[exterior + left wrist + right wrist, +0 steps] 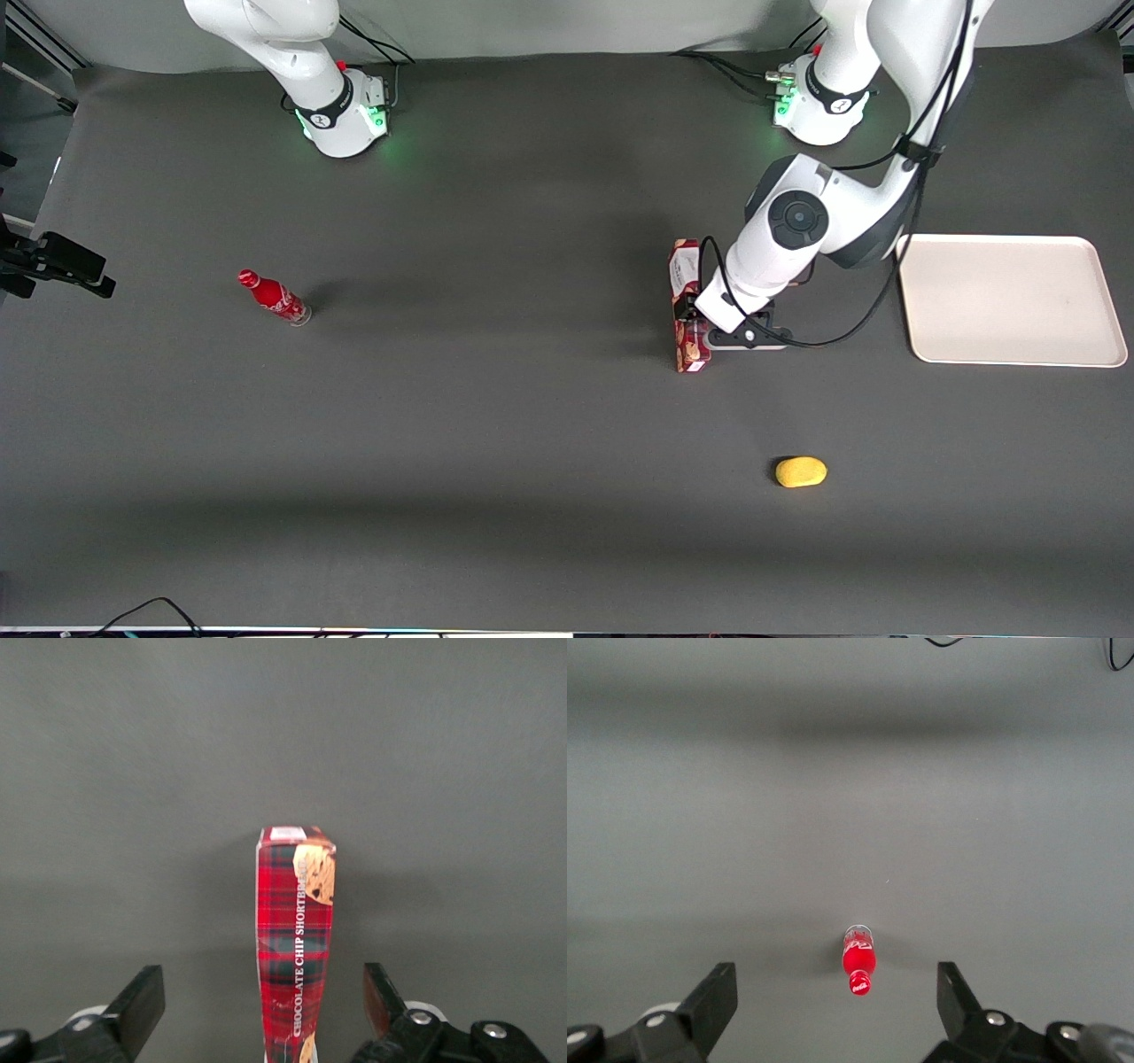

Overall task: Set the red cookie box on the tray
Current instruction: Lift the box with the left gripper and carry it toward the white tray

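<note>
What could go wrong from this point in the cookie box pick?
1. The gripper is open above the red cookie box, with gaps on both sides; an uneven close might push or tip the narrow box instead of clamping it.
2. Held near one end, the long box may sag or swing on the way to the tray.
3. The tray's low rim could catch a box carried too low.
</note>
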`<state>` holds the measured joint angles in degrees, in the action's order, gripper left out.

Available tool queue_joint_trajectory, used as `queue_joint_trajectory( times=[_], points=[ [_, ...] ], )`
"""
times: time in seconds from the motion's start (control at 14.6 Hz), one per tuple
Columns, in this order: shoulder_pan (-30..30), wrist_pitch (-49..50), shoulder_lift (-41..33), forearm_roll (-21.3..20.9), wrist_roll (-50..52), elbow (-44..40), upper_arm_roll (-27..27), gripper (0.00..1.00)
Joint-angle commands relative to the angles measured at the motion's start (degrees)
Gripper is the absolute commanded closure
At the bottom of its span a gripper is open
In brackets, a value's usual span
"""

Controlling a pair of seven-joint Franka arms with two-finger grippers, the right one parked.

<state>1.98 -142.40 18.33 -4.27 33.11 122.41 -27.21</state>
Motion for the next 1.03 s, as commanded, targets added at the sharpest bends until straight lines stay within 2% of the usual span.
queue_joint_trajectory(
  times=[0.0, 0.27, 0.41, 0.48, 0.69, 0.82, 0.96],
  points=[
    [1.27, -6.48, 1.36, -1.36, 1.96, 4.94, 0.23, 0.00],
    [3.11, -9.12, 3.46, -1.79, 5.29, 6.70, 0.15, 0.00],
    [3.38, -9.39, 4.35, -5.03, 8.19, 6.70, 0.15, 0.01],
    [3.38, -9.39, 4.61, -6.27, 9.25, 6.70, 0.14, 0.08],
    [3.47, -8.95, 5.05, -6.72, 10.31, 6.70, 0.14, 0.57],
    [3.47, -8.60, 5.05, -6.72, 10.31, 6.70, 0.06, 0.99],
    [3.38, -8.25, 4.88, -6.63, 10.75, 6.53, 0.06, 1.00]
  ],
)
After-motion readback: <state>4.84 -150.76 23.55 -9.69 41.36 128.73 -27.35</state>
